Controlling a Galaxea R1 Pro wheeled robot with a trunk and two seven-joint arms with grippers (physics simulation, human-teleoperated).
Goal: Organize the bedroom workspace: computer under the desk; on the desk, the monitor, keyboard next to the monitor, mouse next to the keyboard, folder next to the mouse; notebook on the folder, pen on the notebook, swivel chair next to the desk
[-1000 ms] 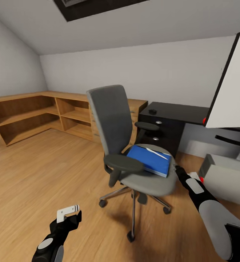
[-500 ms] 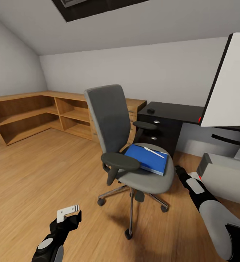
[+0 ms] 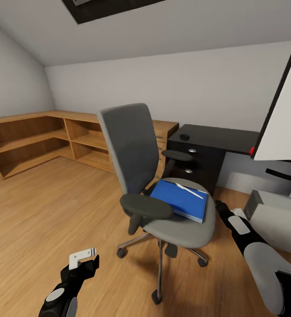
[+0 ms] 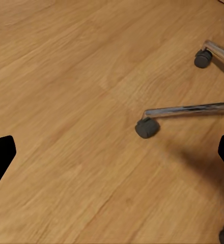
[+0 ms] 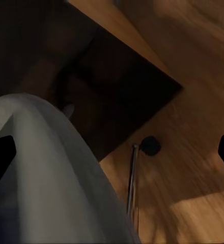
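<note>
The grey swivel chair (image 3: pixel 132 145) stands mid-floor. On its seat lies the blue folder (image 3: pixel 174 199), and the whitish pen (image 3: pixel 187 190) rests on top of it. A small dark mouse (image 3: pixel 184 137) sits on the black desk (image 3: pixel 220 140). The monitor (image 3: pixel 284 123) shows its white back at the right, with the grey computer (image 3: pixel 277 218) on the floor below. My right gripper (image 3: pixel 218 206) (image 5: pixel 112 157) is open beside the seat's edge. Low at the left, over bare floor, my left gripper (image 3: pixel 83 259) (image 4: pixel 112 162) is open. The notebook and keyboard are out of view.
Low light-wood cabinets (image 3: pixel 39 141) run along the left and back walls. The chair's chrome legs and castors (image 4: pixel 147 127) spread close to my left gripper. Open plank floor (image 3: pixel 44 211) lies to the left of the chair. A dark skylight (image 3: pixel 110 6) is overhead.
The view has shifted a little and the chair looks slightly larger and lower in the picture. Both grippers keep the same pose and stay open.
</note>
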